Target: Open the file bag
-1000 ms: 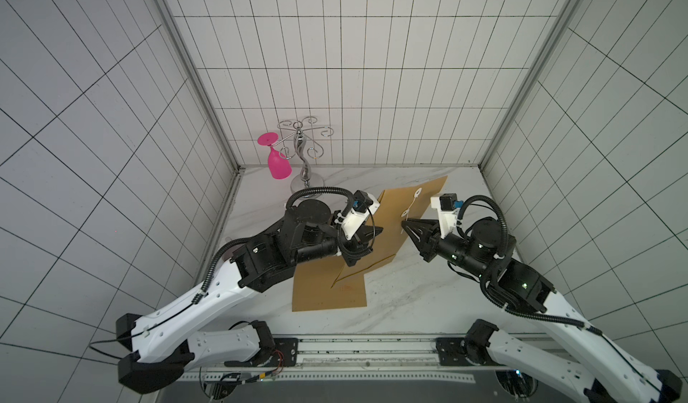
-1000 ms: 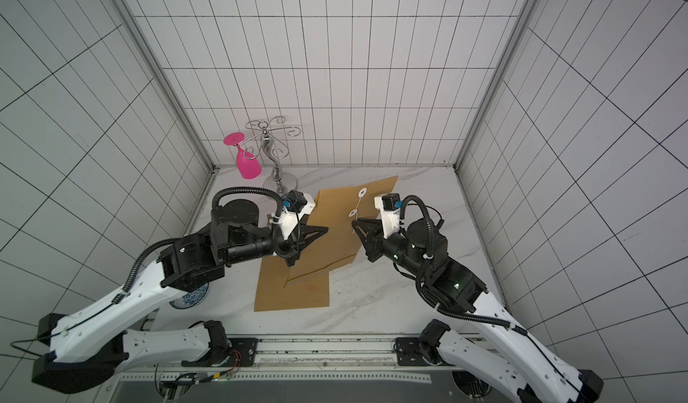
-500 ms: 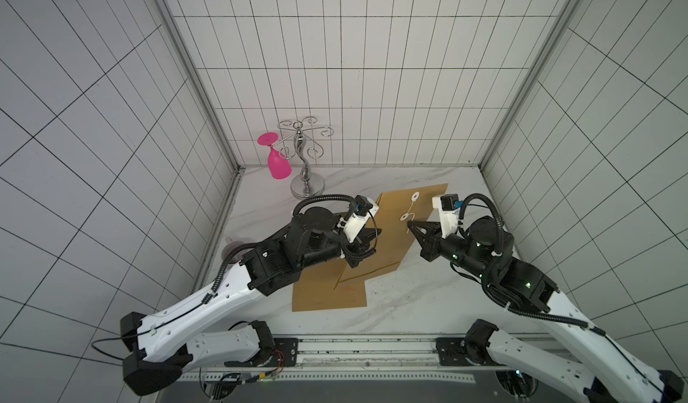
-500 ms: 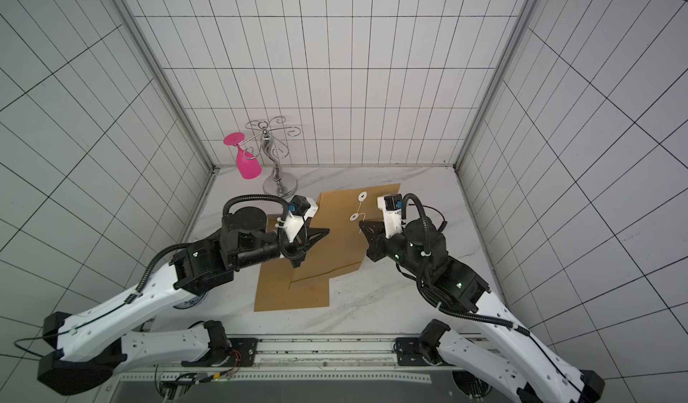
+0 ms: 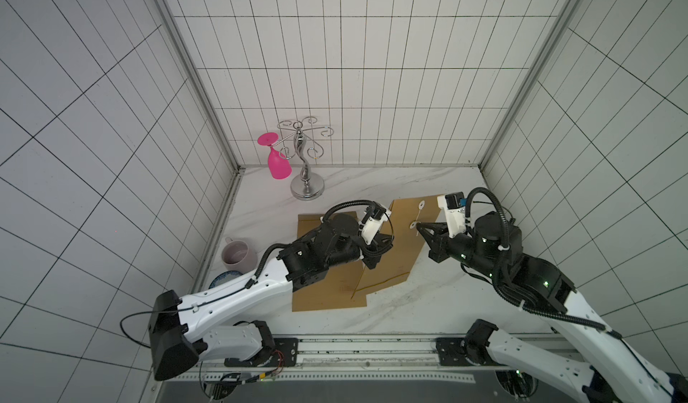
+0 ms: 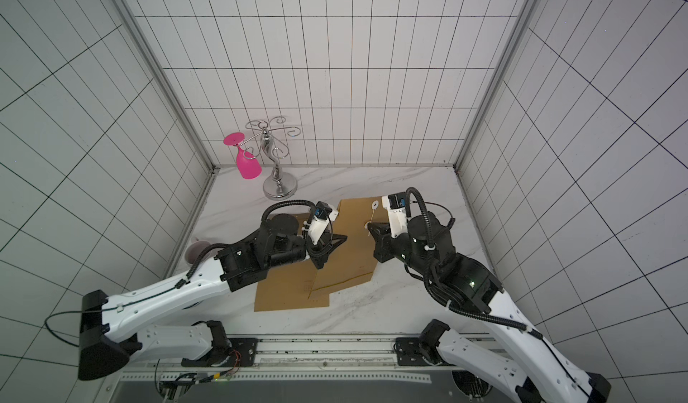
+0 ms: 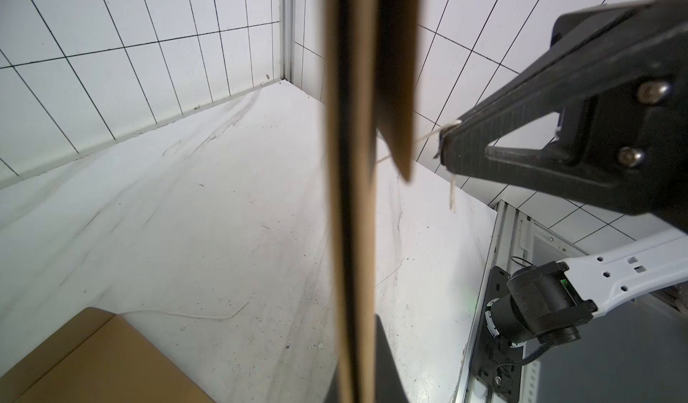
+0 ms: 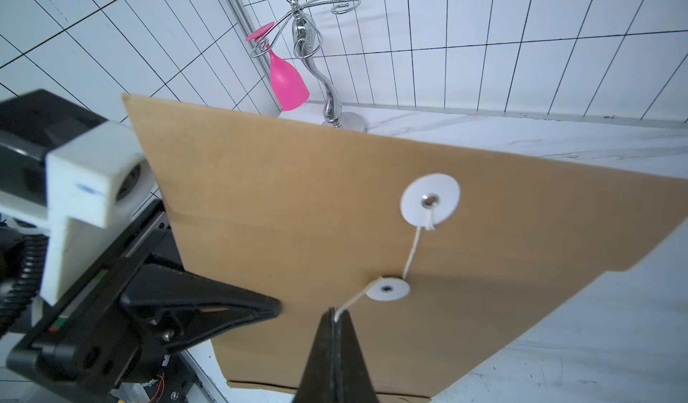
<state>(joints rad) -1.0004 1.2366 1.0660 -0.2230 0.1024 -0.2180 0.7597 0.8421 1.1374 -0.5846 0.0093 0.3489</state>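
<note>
In both top views I count two brown envelopes. One is the file bag, lifted off the bench and tilted, with the left gripper pressed together on its near edge. The other is a flat envelope lying on the bench beneath it. The right gripper sits just beside the bag's flap, its tips closed. Toward the back corner I see one pink glass hanging upside down from one silver rack. At the bench's left edge are one mug and one plate. From the left wrist camera the file bag runs edge-on through the middle of the frame. The right gripper pinches one white string, whose free end dangles below the tips. One loose cord lies on the bench near a corner of the flat envelope. From the right wrist camera I count two white discs on the bag. The string runs from the larger disc past the smaller one into the closed tips of the right gripper. The left gripper clamps the bag's edge.
</note>
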